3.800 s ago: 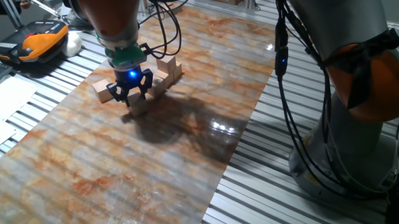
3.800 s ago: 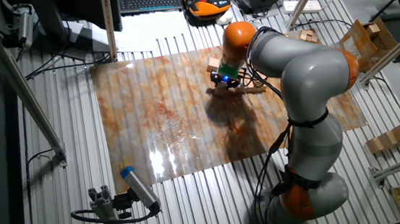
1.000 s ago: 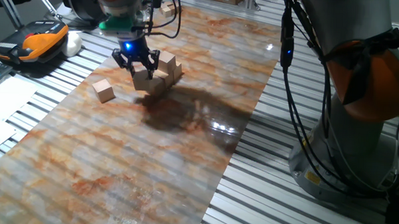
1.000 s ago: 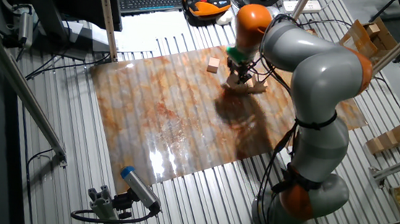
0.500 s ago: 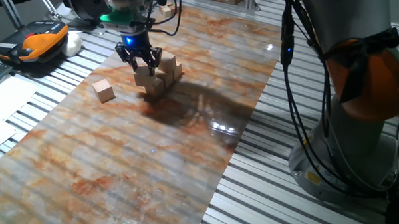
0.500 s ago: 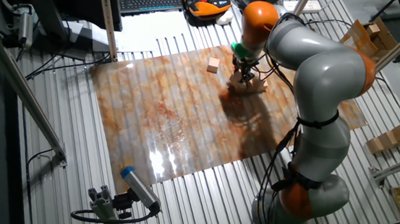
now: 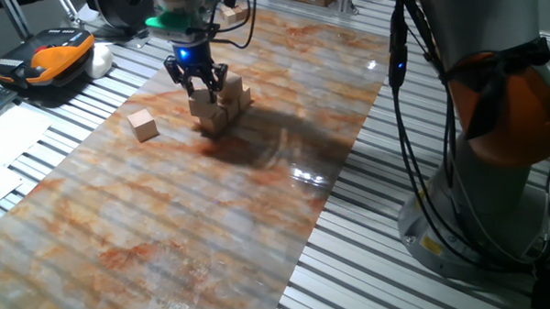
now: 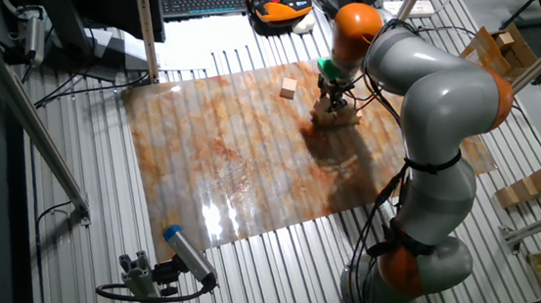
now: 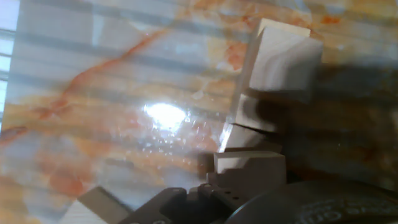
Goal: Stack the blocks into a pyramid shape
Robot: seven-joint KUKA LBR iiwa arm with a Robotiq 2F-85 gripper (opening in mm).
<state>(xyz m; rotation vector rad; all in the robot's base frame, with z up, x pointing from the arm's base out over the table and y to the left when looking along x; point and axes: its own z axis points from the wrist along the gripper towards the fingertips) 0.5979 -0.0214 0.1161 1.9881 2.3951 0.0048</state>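
Claw (image 7: 198, 86) closed around a wooden block (image 7: 202, 101), hanging just above the clustered stack of blocks (image 7: 223, 110) near the far end of the marbled worktop (image 7: 228, 199). One lone block (image 7: 144, 125) apart on that surface, nearer the orange handset (image 7: 51, 57). From the other fixed view: claw (image 8: 334, 102) over the stack (image 8: 336, 118), lone block (image 8: 288, 87) beside. Hand view: raised block (image 9: 280, 58) atop lower ones, fingers (image 9: 249, 167) in the foreground.

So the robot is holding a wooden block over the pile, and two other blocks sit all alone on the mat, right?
Only one lone block sits apart on the mat, as one fixed view shows. The gripper does hold a block over the pile.
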